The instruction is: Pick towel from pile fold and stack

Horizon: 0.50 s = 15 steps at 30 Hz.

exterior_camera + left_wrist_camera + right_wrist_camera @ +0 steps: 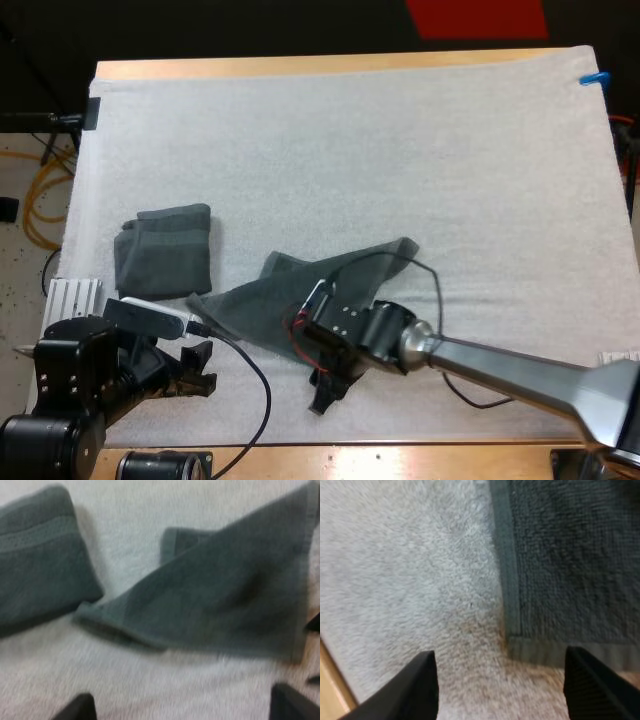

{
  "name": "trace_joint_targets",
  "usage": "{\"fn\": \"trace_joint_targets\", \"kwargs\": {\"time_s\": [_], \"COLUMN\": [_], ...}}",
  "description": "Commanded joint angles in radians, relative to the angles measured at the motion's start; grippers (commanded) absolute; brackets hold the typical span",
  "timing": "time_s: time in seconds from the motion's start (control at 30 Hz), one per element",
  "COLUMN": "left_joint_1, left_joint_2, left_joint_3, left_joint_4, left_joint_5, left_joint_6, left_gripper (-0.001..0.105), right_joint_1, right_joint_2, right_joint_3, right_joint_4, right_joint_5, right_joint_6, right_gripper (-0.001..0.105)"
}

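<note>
Now left fingers (80, 709) and right fingers (415, 690) both gape (gripping nothing), right at the towel's (570, 555) corner.

A dark grey-green folded towel (165, 250) lies just beside a flat loose towel (255, 303).

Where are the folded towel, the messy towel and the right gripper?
folded towel (165, 250): high view, middle of its top face.
messy towel (255, 305): high view, its flat part nearest the folded towel.
right gripper (330, 395): high view, between its open fingers, at the messy towel's near edge.
</note>
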Motion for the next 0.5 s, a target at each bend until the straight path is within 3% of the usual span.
{"fn": "trace_joint_targets", "kwargs": {"time_s": [0.0, 0.37, 0.43, 0.47], "left_joint_1": [-0.002, -0.002, -0.002, -0.002], "left_joint_2": [0.002, 0.002, 0.002, 0.002], "left_joint_3": [-0.004, -0.004, -0.004, -0.004], "left_joint_4": [0.002, 0.002, 0.002, 0.002], "left_joint_5": [0.011, 0.011, 0.011, 0.011], "left_joint_6": [-0.006, -0.009, -0.009, -0.009], "left_gripper": [0.066, 0.066, 0.066, 0.066], "right_joint_1": [0.002, 0.002, 0.002, 0.002], "right_joint_2": [0.024, 0.112, 0.111, 0.111], "right_joint_3": [-0.001, -0.001, -0.001, -0.001], "right_joint_4": [-0.008, -0.048, -0.061, -0.07], "right_joint_5": [-0.006, 0.032, 0.045, 0.047], "right_joint_6": [-0.011, -0.018, -0.018, -0.018], "right_gripper": [0.054, 0.053, 0.049, 0.041]}}
